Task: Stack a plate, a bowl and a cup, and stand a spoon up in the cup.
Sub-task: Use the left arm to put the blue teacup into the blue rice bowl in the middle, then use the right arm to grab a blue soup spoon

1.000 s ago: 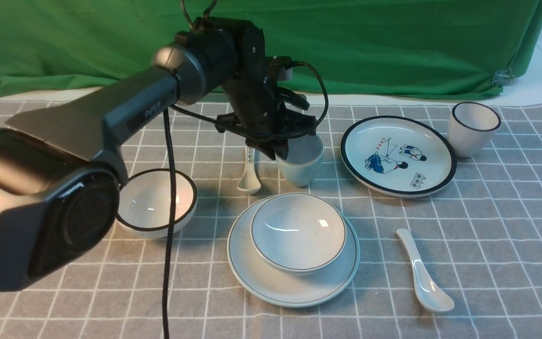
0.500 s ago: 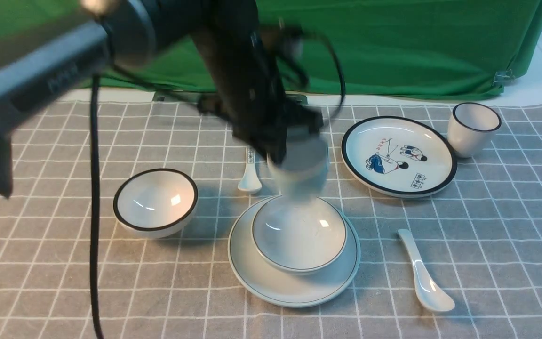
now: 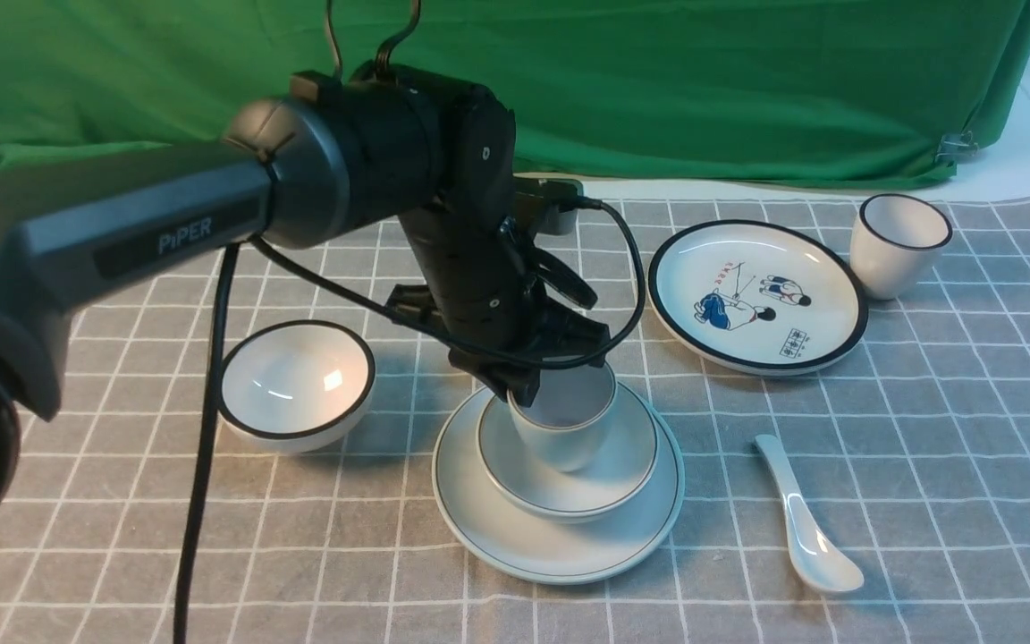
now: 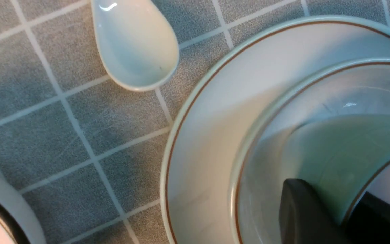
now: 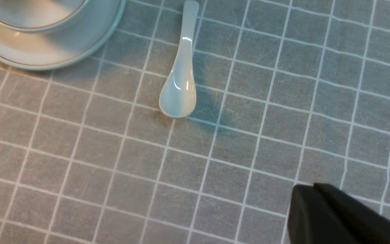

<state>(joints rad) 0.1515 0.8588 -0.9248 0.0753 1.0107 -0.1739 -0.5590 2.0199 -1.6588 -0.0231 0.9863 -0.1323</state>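
Since a second ago the cup has travelled from the cloth behind the stack into the bowl, carried by the left claw. That claw is clenched on the cup's wall, one finger outside the rim and one inside, as the left wrist view shows. The cup stands upright at lower centre of the front view, inside the bowl, which sits on the plate. Whether its foot already touches the bowl's floor I cannot tell.

So the step in hand is placing the cup, and it looks nearly done. Next, the left claw needs to let go and lift straight up, so the inner finger does not drag the cup over.

After that comes the spoon, lying flat on the cloth at lower right, well apart from the plate. The right claw shows only as a dark tip in its own wrist view, over bare cloth near the spoon. It is closed.
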